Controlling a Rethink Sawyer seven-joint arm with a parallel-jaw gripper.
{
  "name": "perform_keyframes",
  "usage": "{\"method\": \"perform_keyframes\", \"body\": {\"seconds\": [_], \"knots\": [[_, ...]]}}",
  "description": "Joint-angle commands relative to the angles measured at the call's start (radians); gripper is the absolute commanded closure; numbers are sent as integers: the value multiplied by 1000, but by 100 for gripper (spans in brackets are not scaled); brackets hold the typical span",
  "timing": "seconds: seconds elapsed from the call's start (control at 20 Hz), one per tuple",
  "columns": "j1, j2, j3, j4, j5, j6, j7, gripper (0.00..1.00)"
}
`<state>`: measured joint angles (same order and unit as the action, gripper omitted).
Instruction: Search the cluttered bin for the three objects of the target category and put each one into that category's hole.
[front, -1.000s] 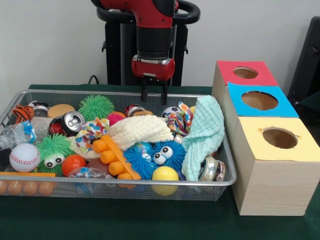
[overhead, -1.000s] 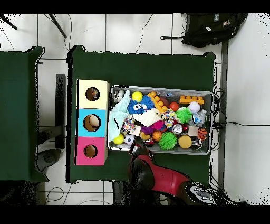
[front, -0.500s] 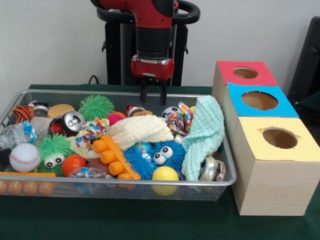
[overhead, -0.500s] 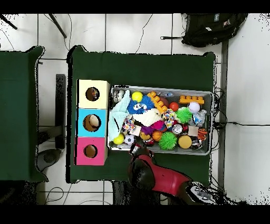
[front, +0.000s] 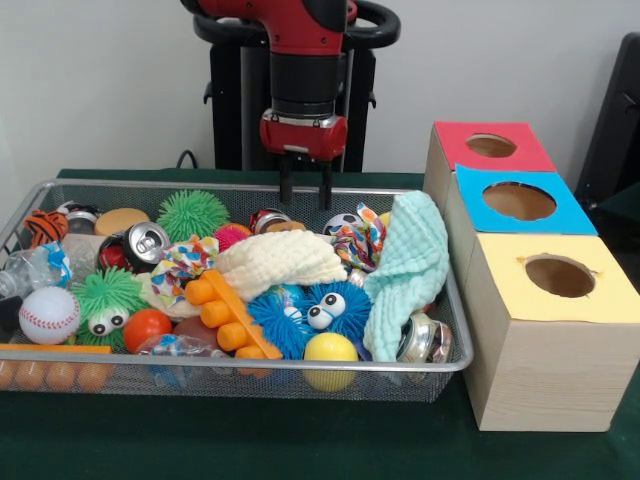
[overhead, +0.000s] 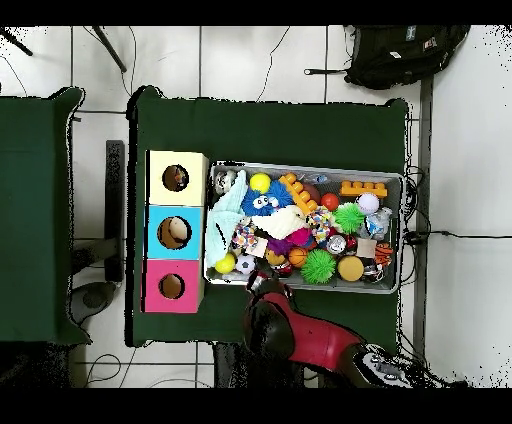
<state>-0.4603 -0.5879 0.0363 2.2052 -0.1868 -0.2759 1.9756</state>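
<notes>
A wire mesh bin is packed with toys, cloths and cans. Among them lie a soda can, a second can, a baseball, a yellow ball, a cream cloth and a mint cloth. My gripper hangs open and empty over the bin's back rim, just above a small can. Overhead, the gripper shows at the bin's lower edge. Beside the bin stand the red box, blue box and yellow box, each with a round hole.
A green spiky ball, a blue fuzzy toy with eyes and an orange plastic toy crowd the bin. Overhead, the row of boxes sits left of the bin, and a black bag lies on the floor.
The gripper has hardly moved in the front view. It stays open, and nothing in the bin has moved.
</notes>
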Motion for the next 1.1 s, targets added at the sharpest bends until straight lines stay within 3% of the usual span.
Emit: {"method": "perform_keyframes", "body": {"seconds": [0.05,0.45,0.6,0.8,1.1], "knots": [[25,-62,4,-20,17,107,112,0],[50,-128,-6,-38,9,189,87,0],[-3,-160,27,-34,-16,244,66,0],[-2,-234,25,-19,-5,314,60,0],[-29,-254,65,-36,-14,357,50,0]]}}
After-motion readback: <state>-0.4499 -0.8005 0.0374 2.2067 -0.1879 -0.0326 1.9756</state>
